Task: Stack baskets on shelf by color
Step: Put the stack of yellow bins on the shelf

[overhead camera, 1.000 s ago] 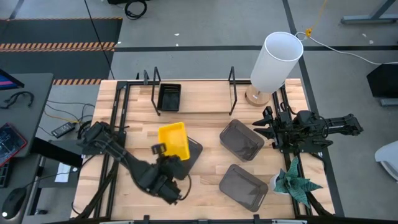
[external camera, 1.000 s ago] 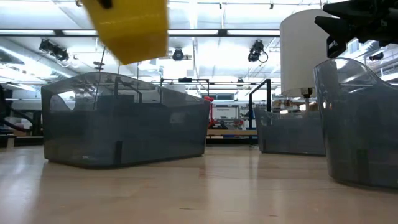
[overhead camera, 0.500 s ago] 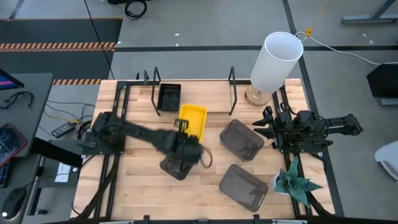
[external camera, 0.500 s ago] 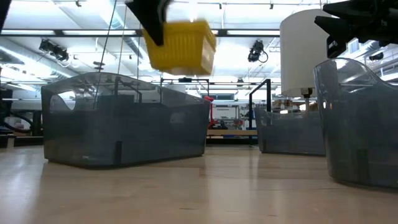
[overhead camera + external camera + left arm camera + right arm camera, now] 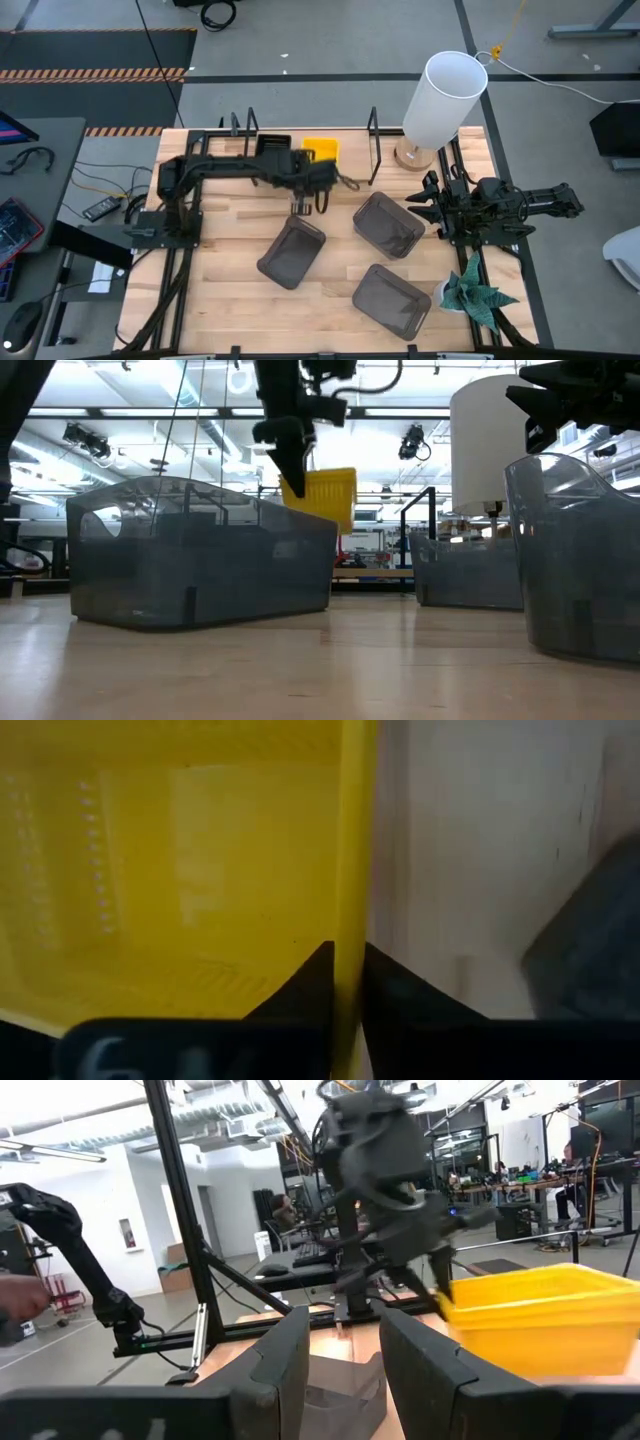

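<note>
My left gripper (image 5: 312, 172) is shut on a bright yellow basket (image 5: 321, 151) and holds it over the shelf (image 5: 358, 152), a light wood plank between black wire uprights at the table's far edge. A small black mesh basket (image 5: 272, 150) sits on the shelf's left part, partly under the left arm. Three larger dark grey baskets (image 5: 292, 250) (image 5: 388, 225) (image 5: 390, 300) stand on the tabletop. My right gripper (image 5: 425, 205) waits open at the table's right side, touching nothing. My left gripper pinches one wall of the yellow basket (image 5: 349, 910), one finger inside the basket and one outside (image 5: 400, 1000). The fingers come from above and the near side. The basket hangs tilted below them (image 5: 325, 498), lifted clear of the shelf plank.
A tall white cylinder lamp (image 5: 445, 95) stands at the shelf's right end. A green folded-paper plant (image 5: 475, 292) sits at the near right, beside the right arm. Bare tabletop (image 5: 220, 230) lies left of the grey baskets.
My left gripper has carried the yellow basket from above the left grey basket toward the table's far edge and a little right, until it is over the shelf. The basket has come lower in the low view. The grey basket beneath is now uncovered.
</note>
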Motion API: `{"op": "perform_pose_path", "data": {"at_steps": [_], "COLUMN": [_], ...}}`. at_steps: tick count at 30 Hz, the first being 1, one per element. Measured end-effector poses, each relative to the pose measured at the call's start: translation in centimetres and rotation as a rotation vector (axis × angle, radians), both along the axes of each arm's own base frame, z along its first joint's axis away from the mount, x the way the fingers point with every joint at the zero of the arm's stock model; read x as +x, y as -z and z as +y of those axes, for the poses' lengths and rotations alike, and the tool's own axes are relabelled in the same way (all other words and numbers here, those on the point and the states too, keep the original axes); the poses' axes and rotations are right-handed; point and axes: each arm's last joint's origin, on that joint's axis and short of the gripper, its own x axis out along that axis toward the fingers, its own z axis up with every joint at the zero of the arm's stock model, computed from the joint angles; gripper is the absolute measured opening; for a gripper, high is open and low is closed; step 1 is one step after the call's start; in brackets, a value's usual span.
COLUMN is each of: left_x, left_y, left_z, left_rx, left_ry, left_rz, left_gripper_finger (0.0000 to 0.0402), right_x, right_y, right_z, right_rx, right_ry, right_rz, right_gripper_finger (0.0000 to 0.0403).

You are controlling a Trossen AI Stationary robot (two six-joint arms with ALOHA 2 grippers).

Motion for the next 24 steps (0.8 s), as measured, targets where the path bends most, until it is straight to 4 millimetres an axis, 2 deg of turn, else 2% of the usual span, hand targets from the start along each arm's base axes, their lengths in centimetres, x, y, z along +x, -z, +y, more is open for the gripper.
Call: {"op": "perform_pose_path", "data": {"at_steps": [6, 11, 18, 24], "left_x": [-0.1, -0.6, -0.8, -0.8], "left_y": [0.1, 0.4, 0.4, 0.4], "left_z": [3.8, 5.6, 6.2, 6.2], "left_rx": [-0.119, -0.142, -0.193, -0.191], "left_ry": [-0.074, -0.168, -0.252, -0.252], "left_rz": [-0.066, -0.065, -0.091, -0.081], "left_gripper_finger": [0.0031, 0.0025, 0.0058, 0.0038], "right_x": [0.0, 0.0, 0.0, 0.0], "right_y": [0.0, 0.0, 0.0, 0.0], "right_z": [0.0, 0.0, 0.0, 0.0], "right_rx": [0.0, 0.0, 0.0, 0.0], "right_ry": [0.0, 0.0, 0.0, 0.0], "right_rz": [0.0, 0.0, 0.0, 0.0], "right_gripper_finger": [0.013, 0.013, 0.013, 0.013]}}
